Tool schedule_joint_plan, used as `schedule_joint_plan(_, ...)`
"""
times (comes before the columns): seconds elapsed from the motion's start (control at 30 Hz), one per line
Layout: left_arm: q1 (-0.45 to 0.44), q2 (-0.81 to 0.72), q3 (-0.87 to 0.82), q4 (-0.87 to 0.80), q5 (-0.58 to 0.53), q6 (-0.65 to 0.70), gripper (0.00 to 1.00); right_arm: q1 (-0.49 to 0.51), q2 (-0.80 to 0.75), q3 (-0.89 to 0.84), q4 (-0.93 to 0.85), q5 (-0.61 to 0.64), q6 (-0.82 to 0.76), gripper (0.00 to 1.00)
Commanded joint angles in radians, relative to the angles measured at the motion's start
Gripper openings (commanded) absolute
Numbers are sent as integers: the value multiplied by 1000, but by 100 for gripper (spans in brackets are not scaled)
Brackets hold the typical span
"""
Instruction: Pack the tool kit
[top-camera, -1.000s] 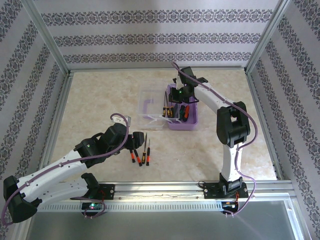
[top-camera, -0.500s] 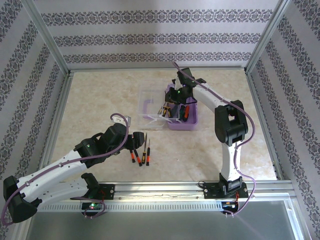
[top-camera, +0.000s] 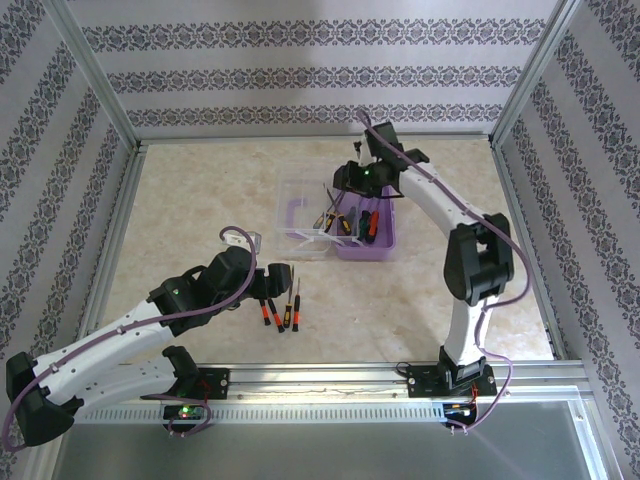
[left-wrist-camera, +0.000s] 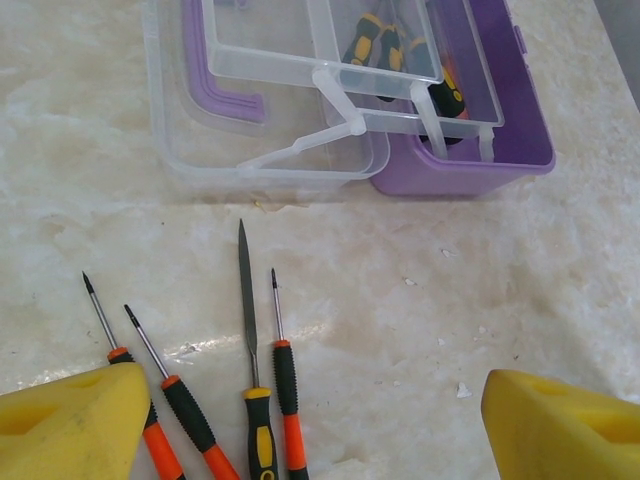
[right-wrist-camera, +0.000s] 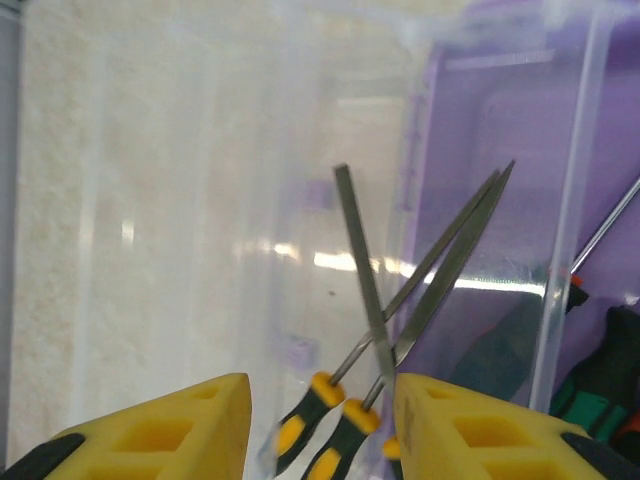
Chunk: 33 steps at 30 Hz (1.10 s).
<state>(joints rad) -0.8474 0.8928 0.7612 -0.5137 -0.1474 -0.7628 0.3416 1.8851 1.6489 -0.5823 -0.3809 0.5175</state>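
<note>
Left wrist: left hand (left-wrist-camera: 318, 425) gapes wide above four screwdrivers (left-wrist-camera: 285, 380) on the bench (left-wrist-camera: 500, 300), tips toward the purple box (left-wrist-camera: 470, 165). Why? (A)

Likely lined up to pick one. Right hand (right-wrist-camera: 320, 425): pads apart, yellow-black tools (right-wrist-camera: 345, 415) loose below them in the box's clear tray, probably just let go. Clear lid (left-wrist-camera: 270, 160) lies open alongside. (B)

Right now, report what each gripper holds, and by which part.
Left gripper: nothing. Right gripper: open, apparently nothing; yellow-and-black-handled tools sit loose in the clear tray below its jaws.
</note>
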Motion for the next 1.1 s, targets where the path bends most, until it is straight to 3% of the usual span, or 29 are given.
schedule_joint_plan(0.0,21,32,-9,-41,-32,-37,83,-10,-109,-41,-3,28,-18,43)
schedule_joint_plan(0.33,36,184,-91,-14,-12,-145,63,-4,-465,-482,193,43,36,39)
schedule_joint_plan(0.57,35,288,-79,33,84,-90,53,-20,-674,-773,243,98,59,36)
schedule_joint_plan(0.7,15,363,-22,16,145,-32,44,-47,-736,-838,223,114,57,36)
schedule_joint_plan(1.07,-50,528,55,-51,191,28,38,-73,-745,-864,237,86,57,35)
